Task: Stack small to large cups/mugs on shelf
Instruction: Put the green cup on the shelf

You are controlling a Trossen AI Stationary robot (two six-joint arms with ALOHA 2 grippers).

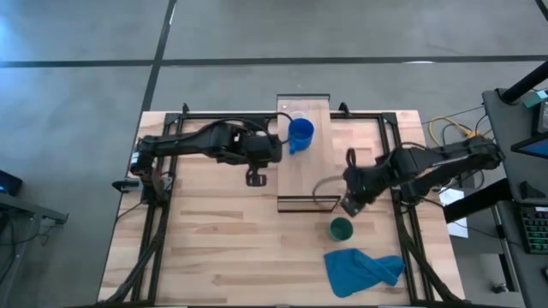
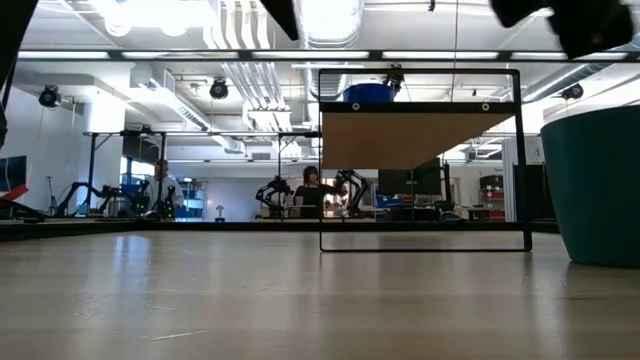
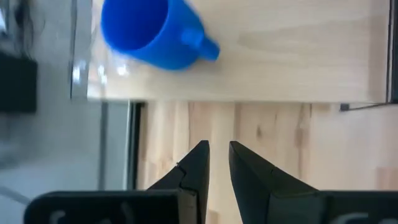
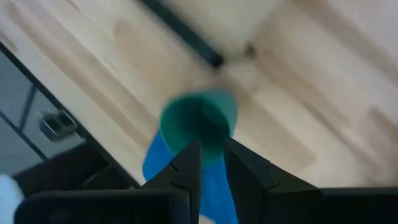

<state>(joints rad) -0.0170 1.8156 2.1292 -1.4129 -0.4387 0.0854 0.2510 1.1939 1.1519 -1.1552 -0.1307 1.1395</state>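
The shelf (image 1: 304, 171) is a long light-wood board with dark end frames, raised over the table's middle. The bright blue mug (image 1: 300, 133) stands upright on its far part and also shows in the left wrist view (image 3: 149, 34). Faint clear glints (image 1: 286, 116) beside the mug may be the see-through cup. The dark green cup (image 1: 341, 228) stands upright on the table near the shelf's near right corner. My left gripper (image 1: 279, 149) is at the shelf's left edge, level with the mug, fingers nearly together and empty. My right gripper (image 1: 349, 205) hangs just beyond the green cup (image 4: 199, 124), fingers nearly together and empty.
A crumpled blue cloth (image 1: 364, 269) lies on the table near the front edge, just in front of the green cup. Dark rails (image 1: 163, 214) run along both table sides. The shelf's near half (image 1: 300, 184) is bare.
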